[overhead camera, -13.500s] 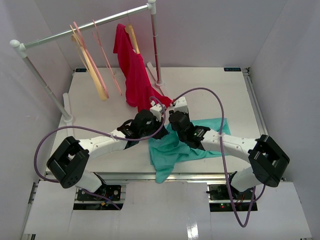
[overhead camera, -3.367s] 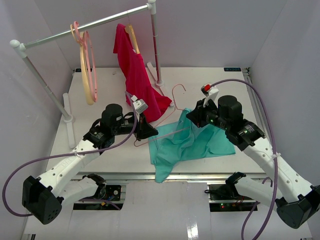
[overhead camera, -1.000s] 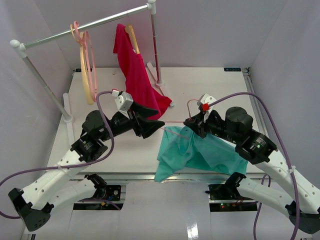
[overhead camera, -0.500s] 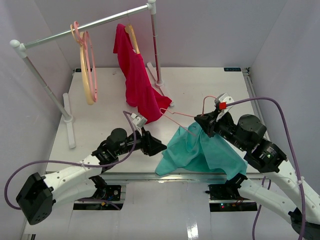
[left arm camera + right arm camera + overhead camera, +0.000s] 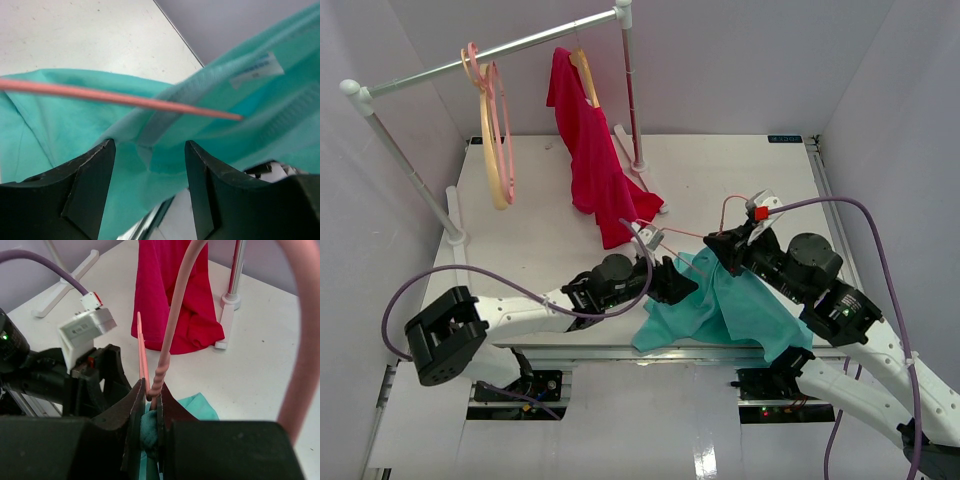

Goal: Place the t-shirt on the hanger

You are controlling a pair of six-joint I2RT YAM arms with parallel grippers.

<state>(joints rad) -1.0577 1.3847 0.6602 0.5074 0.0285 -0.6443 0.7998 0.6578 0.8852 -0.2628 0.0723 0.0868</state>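
The top view looks down from above and behind the arms over the whole desk (image 5: 750, 180). The left wrist view peers past the left tool (image 5: 149, 150), very close onto the t-shirt (image 5: 50, 100) and hanger (image 5: 115, 96). The right wrist view, along the right tool (image 5: 150, 396), shares that hanger.
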